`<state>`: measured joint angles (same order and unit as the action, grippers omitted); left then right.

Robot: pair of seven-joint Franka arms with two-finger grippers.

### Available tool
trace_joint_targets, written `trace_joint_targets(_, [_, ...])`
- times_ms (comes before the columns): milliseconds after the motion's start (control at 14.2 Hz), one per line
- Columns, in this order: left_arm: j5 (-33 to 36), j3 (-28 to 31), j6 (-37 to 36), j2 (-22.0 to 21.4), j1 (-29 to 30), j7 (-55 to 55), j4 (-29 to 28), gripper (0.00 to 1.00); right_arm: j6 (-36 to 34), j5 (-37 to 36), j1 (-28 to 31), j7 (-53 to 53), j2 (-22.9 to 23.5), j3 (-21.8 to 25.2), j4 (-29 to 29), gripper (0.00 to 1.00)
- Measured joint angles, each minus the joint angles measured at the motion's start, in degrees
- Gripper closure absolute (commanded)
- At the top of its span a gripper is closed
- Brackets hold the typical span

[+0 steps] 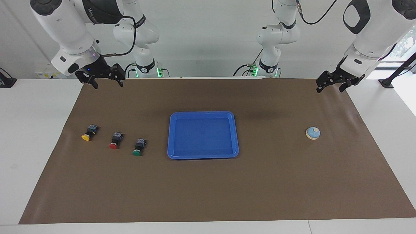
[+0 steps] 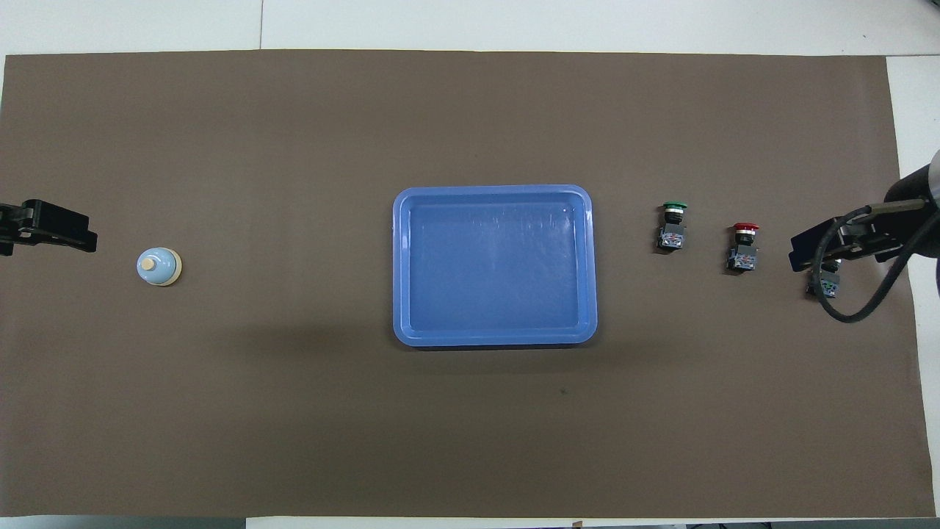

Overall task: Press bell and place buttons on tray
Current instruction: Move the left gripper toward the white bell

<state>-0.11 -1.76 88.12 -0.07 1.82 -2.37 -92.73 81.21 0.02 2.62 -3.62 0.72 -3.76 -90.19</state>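
Note:
The blue tray [image 1: 203,135] [image 2: 494,266] lies empty in the middle of the mat. Three buttons rest on their sides in a row toward the right arm's end: green [image 1: 139,147] [image 2: 673,226] closest to the tray, then red [image 1: 115,140] [image 2: 743,246], then yellow [image 1: 89,132]. From overhead only the yellow button's black body [image 2: 828,283] shows under my right gripper [image 2: 815,250]. That gripper [image 1: 107,81] hangs open and empty above the mat's right end. The light-blue bell [image 1: 313,133] [image 2: 158,266] stands toward the left arm's end. My left gripper [image 1: 331,87] [image 2: 66,229] hangs open and empty over that end of the mat.
A brown mat [image 1: 208,188] covers most of the white table [image 1: 32,130]. Both arms wait raised over the mat's left and right ends. A black cable [image 2: 866,294] loops off the right wrist.

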Motion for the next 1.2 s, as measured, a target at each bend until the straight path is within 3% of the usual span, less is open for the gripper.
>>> trace_joint_targets(422, [0.0,0.0,0.0,0.0,0.0,0.0,0.0,0.00,0.0,0.0,0.0,0.0,0.0,0.0,0.0,0.00])
trace_joint_targets(633, [0.0,-0.1,0.3,0.0,0.0,3.6,-0.2,0.33,0.0,0.0,0.0,0.0,0.0,0.0,0.0,0.00])
trace_joint_targets(704, [0.0,-0.1,0.8,0.0,0.0,5.6,-0.6,0.67,0.0,0.0,0.0,0.0,0.0,0.0,0.0,0.00])
trace_joint_targets(774, [0.0,0.0,1.2,0.0,0.0,6.8,-1.0,0.90,0.0,0.0,0.0,0.0,0.0,0.0,0.0,0.00])
trace_joint_targets(844, [0.0,0.1,1.5,-0.1,0.1,7.2,-1.6,1.00,0.0,0.0,0.0,0.0,0.0,0.0,0.0,0.00])
trace_joint_targets(1196, [0.0,0.3,8.2,-1.7,0.4,5.7,-9.4,1.00,0.0,0.0,0.0,0.0,0.0,0.0,0.0,0.00])
